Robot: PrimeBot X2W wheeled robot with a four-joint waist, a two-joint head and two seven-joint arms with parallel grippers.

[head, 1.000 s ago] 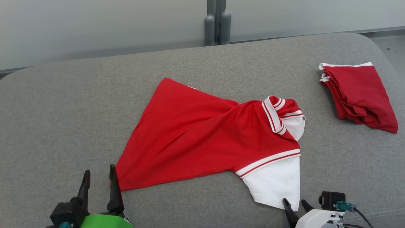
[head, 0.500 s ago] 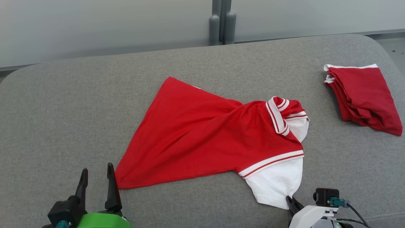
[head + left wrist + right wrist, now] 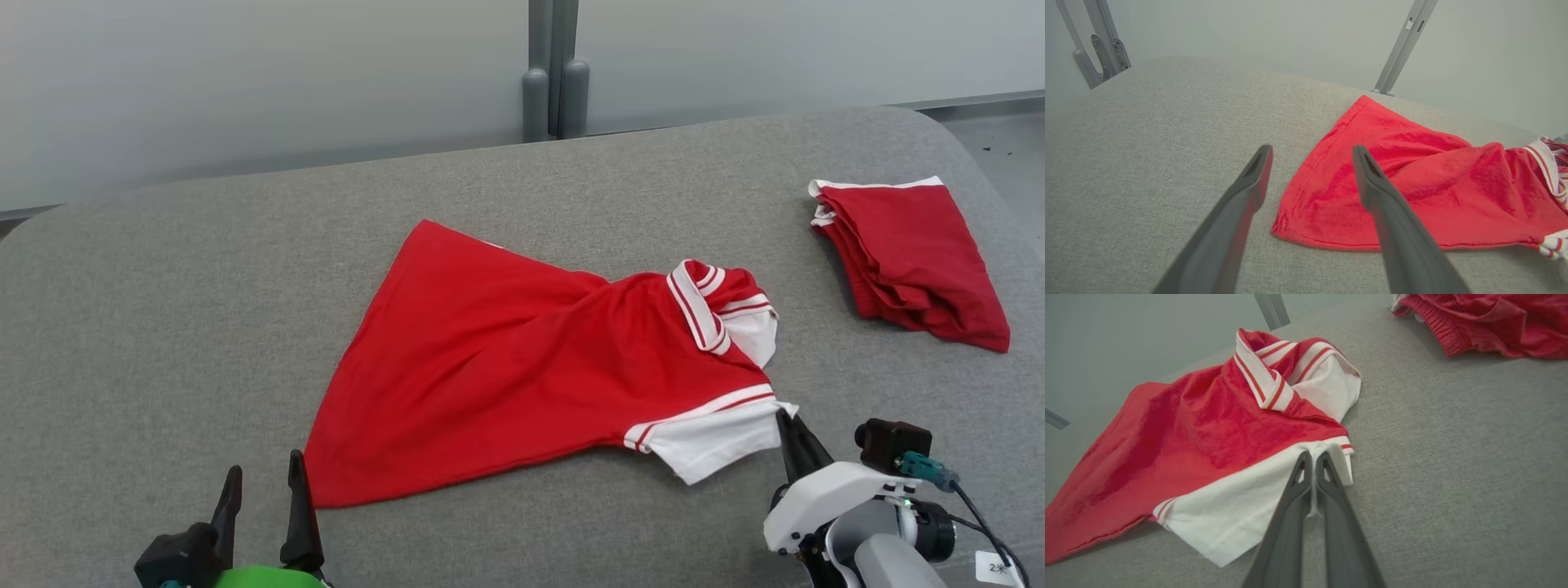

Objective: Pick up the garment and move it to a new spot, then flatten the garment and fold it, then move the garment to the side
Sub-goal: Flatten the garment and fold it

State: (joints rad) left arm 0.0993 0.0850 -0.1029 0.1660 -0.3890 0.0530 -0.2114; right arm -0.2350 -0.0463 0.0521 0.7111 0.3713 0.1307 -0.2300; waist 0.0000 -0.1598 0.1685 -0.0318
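Note:
The garment [image 3: 522, 359] is a red polo shirt with white sleeves and a striped collar, lying rumpled across the middle of the grey cushion [image 3: 163, 286]. My right gripper [image 3: 785, 418] is shut on the white sleeve's edge, which is pulled up and folded back over itself. The right wrist view shows the white cloth [image 3: 1237, 502] pinched between my right gripper [image 3: 1314, 455]. My left gripper [image 3: 265, 482] stands open just left of the shirt's red hem corner. In the left wrist view the hem corner [image 3: 1306, 220] lies between the spread fingers [image 3: 1367, 171], below them.
A second red garment [image 3: 906, 257], folded, lies at the cushion's far right. Grey posts [image 3: 553, 90] rise behind the cushion against a pale wall. Bare grey cushion stretches to the left and along the front edge.
My right gripper has closed on the white sleeve's edge and drawn it up and back, folding the sleeve shorter. The head camera has shifted a little. My left gripper stays open.

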